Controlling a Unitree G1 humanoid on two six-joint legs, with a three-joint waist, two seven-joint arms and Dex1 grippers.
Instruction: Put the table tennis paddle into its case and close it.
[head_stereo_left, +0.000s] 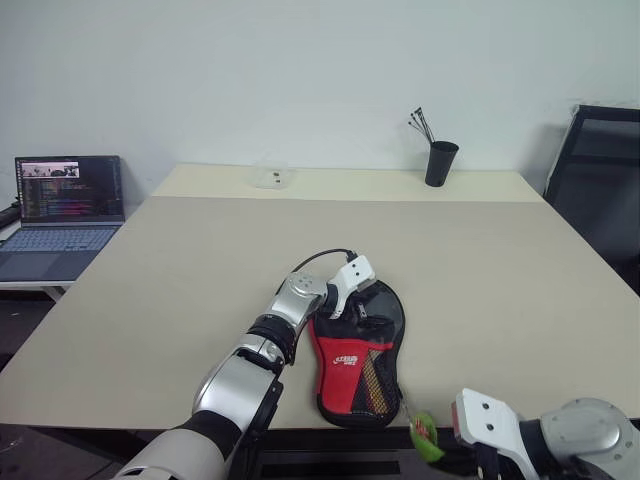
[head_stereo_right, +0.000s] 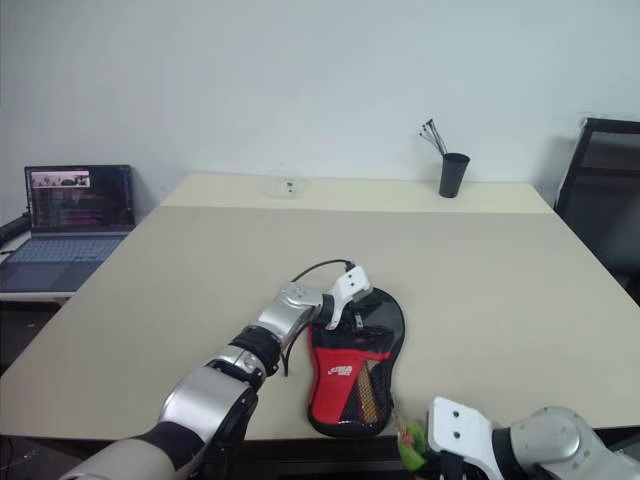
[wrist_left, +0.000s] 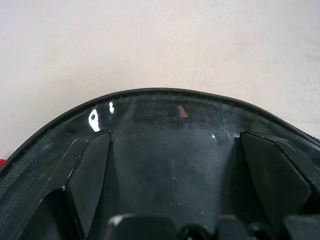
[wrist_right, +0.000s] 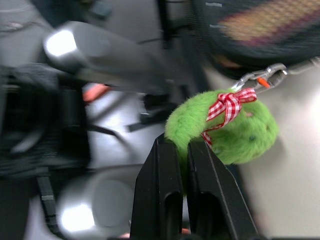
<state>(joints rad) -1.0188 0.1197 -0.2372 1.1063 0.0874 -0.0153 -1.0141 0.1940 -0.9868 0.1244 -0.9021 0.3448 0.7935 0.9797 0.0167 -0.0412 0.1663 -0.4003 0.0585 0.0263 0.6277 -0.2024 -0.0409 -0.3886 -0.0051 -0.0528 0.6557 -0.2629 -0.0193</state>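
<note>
The case (head_stereo_left: 358, 352) lies flat near the table's front edge, black at its far end and red with a white logo at its near end. The table tennis paddle is inside it. Only its striped handle (head_stereo_left: 374, 383) shows faintly through the mesh. My left gripper (head_stereo_left: 350, 310) is open, its fingers (wrist_left: 90, 170) spread wide over the glossy black top of the case (wrist_left: 170, 130). My right gripper (wrist_right: 182, 150) is shut on the fuzzy green pull tag (wrist_right: 235, 130), which hangs by a metal clip just past the table's front edge (head_stereo_left: 425, 437).
A laptop (head_stereo_left: 65, 215) stands open on a side desk at the left. A black cup with sticks (head_stereo_left: 440, 163) and a small clear object (head_stereo_left: 272, 178) sit at the table's far edge. A black chair (head_stereo_left: 600, 190) stands at the right.
</note>
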